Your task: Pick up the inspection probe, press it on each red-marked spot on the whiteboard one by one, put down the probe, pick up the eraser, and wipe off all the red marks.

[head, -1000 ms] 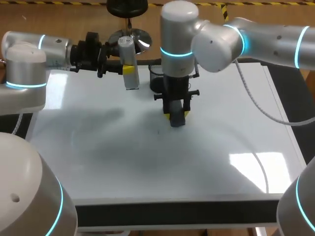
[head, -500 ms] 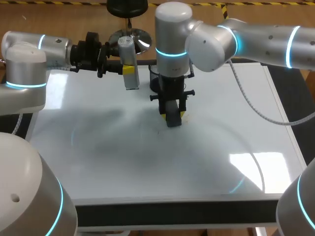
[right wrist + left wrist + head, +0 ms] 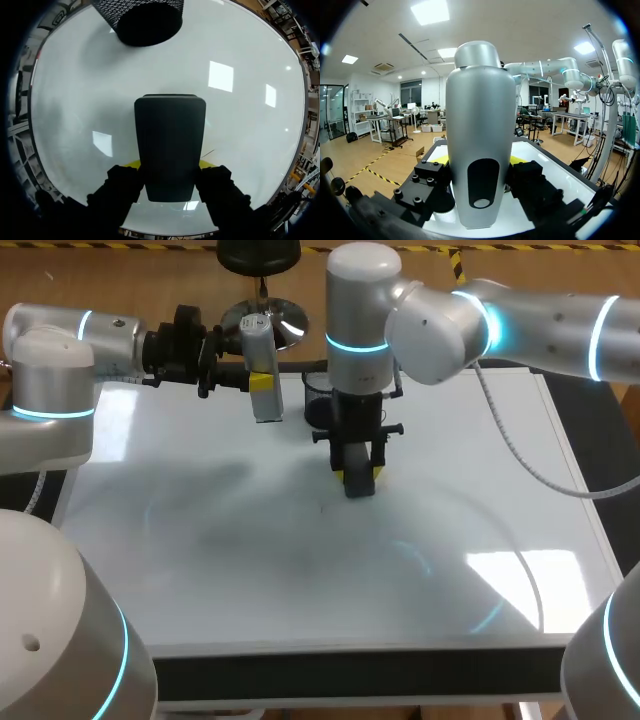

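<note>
A silver cylindrical probe (image 3: pixel 262 375) hangs upright over the far left part of the whiteboard (image 3: pixel 300 580). My left gripper (image 3: pixel 258 382) comes in from the side and is shut on it. In the left wrist view the probe (image 3: pixel 480 125) fills the space between the yellow tips of the left gripper (image 3: pixel 480 161). My right gripper (image 3: pixel 358 478) points straight down near the board's middle, shut on a black eraser (image 3: pixel 357 480) that rests on the board. The eraser (image 3: pixel 170 145) sits between the right gripper's (image 3: pixel 170 167) fingers. I see no red marks, only a faint small dark stroke (image 3: pixel 322 507).
A black mesh cup (image 3: pixel 318 405) stands on the far side of the board, just behind my right gripper, and shows ahead of the eraser as the cup (image 3: pixel 142 17). A black strip (image 3: pixel 350 675) runs along the board's near edge.
My right arm slid the eraser a little to the left and then back to the right on the board. The left arm and the probe have kept still.
</note>
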Motion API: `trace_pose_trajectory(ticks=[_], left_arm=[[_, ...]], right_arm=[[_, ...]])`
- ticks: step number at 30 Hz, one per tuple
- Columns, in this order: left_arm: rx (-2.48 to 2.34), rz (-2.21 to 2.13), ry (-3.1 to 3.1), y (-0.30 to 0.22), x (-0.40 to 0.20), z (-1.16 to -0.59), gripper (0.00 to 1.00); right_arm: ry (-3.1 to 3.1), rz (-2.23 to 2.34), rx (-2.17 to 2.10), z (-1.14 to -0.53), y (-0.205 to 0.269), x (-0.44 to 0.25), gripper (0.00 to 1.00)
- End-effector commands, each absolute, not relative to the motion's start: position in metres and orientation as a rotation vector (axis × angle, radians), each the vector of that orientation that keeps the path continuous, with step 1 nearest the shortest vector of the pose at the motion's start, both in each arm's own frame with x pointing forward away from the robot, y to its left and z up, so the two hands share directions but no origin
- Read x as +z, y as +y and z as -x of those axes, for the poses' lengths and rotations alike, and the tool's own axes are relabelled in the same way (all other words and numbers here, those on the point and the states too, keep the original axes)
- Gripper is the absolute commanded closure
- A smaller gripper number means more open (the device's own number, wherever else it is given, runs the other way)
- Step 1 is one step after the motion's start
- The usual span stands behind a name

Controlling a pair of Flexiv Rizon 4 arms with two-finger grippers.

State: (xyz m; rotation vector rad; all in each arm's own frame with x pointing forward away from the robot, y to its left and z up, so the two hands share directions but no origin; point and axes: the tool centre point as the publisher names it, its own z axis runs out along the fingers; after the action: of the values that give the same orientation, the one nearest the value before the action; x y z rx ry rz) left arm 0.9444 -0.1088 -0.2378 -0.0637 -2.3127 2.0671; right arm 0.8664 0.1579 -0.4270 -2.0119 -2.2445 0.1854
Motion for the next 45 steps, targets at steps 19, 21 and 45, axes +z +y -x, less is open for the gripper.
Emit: trace_pose_trajectory(ticks=[19, 21, 45], left_arm=[[2.066, 0.067, -2.310, -0.109, -0.237, -0.946, 1.00], [2.066, 0.067, -2.310, -0.109, -0.237, -0.946, 1.00], [2.066, 0.067, -2.310, -0.109, -0.237, -0.946, 1.00]], right_arm=[[-2.116, 2.090, 0.132, -0.849, 0.101, -0.455, 1.00], [-2.098, 2.097, 0.135, -0.850, 0.095, -0.456, 1.00], [-1.969, 2.208, 0.181, -0.832, 0.038, -0.441, 1.00]])
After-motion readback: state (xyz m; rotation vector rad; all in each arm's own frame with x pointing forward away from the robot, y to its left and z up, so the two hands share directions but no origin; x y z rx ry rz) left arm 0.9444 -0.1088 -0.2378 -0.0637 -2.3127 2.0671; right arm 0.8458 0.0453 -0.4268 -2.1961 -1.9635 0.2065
